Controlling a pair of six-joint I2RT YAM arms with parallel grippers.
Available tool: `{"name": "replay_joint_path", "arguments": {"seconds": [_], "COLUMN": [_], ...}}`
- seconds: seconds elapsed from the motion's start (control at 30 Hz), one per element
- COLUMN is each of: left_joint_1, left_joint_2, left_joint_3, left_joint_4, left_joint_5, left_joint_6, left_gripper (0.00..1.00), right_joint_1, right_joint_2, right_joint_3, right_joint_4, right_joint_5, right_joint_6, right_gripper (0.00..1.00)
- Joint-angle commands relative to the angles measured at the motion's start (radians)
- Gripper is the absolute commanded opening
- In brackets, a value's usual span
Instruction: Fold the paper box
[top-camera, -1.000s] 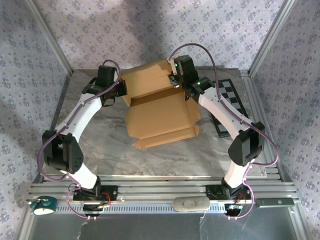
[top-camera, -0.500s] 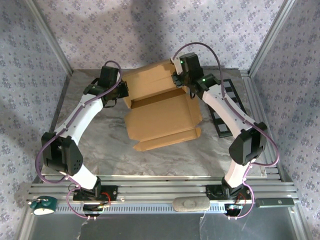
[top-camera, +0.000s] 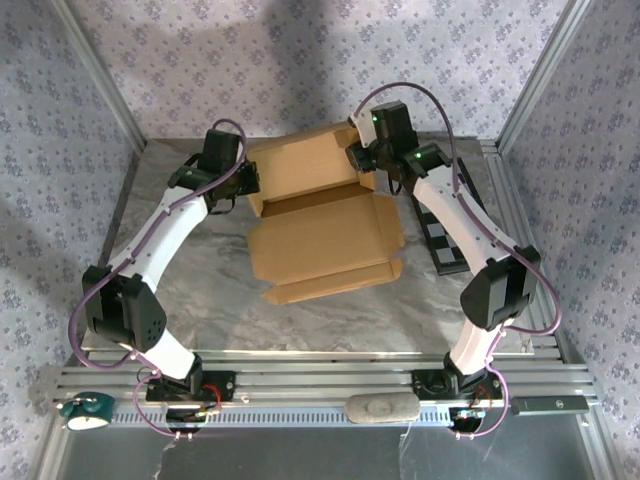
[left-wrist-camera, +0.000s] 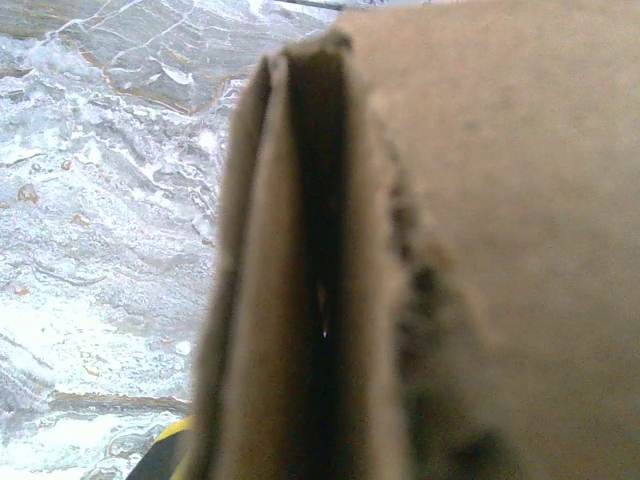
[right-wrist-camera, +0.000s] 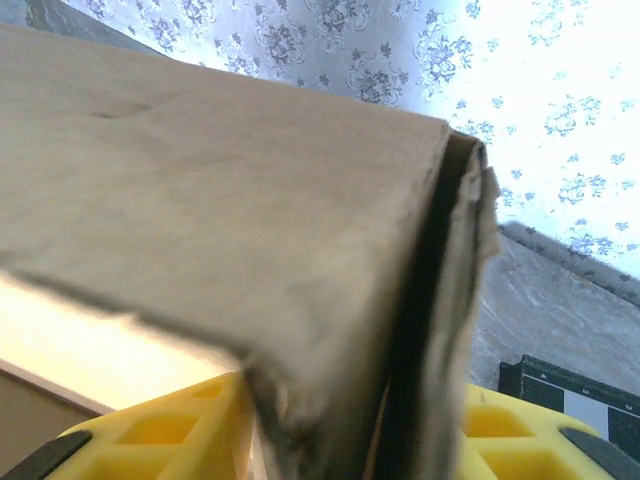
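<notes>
The paper box (top-camera: 320, 235) is a tan cardboard mailer lying open at the middle of the marble table, with its lid panel (top-camera: 300, 160) raised at the back. My left gripper (top-camera: 250, 188) is shut on the box's back left corner. In the left wrist view the doubled side wall (left-wrist-camera: 300, 300) stands close to the lens. My right gripper (top-camera: 363, 160) is at the lid's back right corner. Its yellow fingers (right-wrist-camera: 150, 440) stand apart on either side of a folded cardboard edge (right-wrist-camera: 400, 300), whose layers gape loosely.
A black-and-white checkerboard (top-camera: 445, 225) lies flat right of the box, partly under my right arm. Papered walls and metal posts close in the back and sides. A teal object (top-camera: 85, 408) and a grey pad (top-camera: 380, 408) sit on the front rail.
My right gripper has moved back and to the right along the lid's corner, and its jaws have spread. The lid has kept about the same tilt. The left arm has held still.
</notes>
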Motion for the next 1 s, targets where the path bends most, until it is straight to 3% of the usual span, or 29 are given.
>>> {"name": "replay_joint_path", "arguments": {"seconds": [0.0,0.27,0.57,0.97], "left_joint_1": [-0.007,-0.007,-0.007,-0.007], "left_joint_2": [-0.026,-0.024,-0.018,-0.019], "left_joint_3": [0.036,0.042,0.043,0.049], "left_joint_4": [-0.019,-0.023,-0.019,-0.017], "left_joint_5": [0.013,0.011,0.024,0.040], "left_joint_6": [0.017,0.020,0.017,0.017], "left_gripper": [0.00,0.00,0.00,0.00], "right_joint_1": [-0.013,-0.039,-0.053,-0.057], "right_joint_2": [-0.054,-0.078,-0.139,-0.055], "right_joint_3": [0.036,-0.004,-0.151,-0.114], "right_joint_4": [-0.008,-0.002,0.062,0.060], "right_joint_5": [-0.036,-0.131,-0.156,-0.106], "right_joint_6": [-0.003,0.015,0.012,0.016], "right_gripper": [0.44,0.44,0.42,0.35]}}
